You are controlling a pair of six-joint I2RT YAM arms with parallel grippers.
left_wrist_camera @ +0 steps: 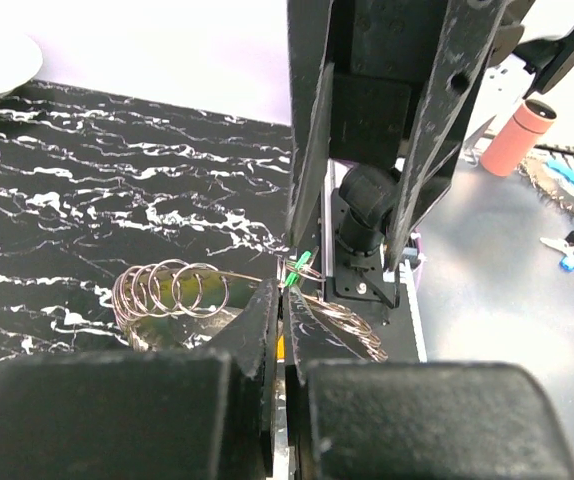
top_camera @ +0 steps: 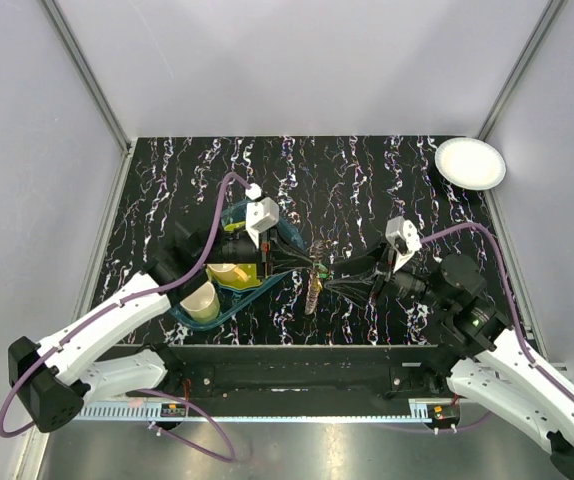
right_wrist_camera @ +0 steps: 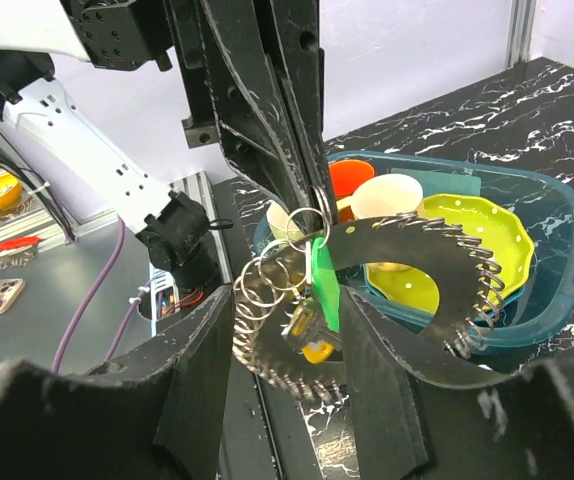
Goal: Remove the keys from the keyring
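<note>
white arm shells, black joints, purple cables

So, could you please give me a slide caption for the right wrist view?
The left gripper pinches the coiled keyring above a teal tray of colourful dishes.

Keyring between grippers (tray left)

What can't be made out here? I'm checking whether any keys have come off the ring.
- Keys: top external view, the keyring is too small to count them.
- Left end effector: left wrist view, its own fingers hide what it grips.
- Right end effector: right wrist view, ring coils and a green tag crowd the gap; grip unclear.
</note>
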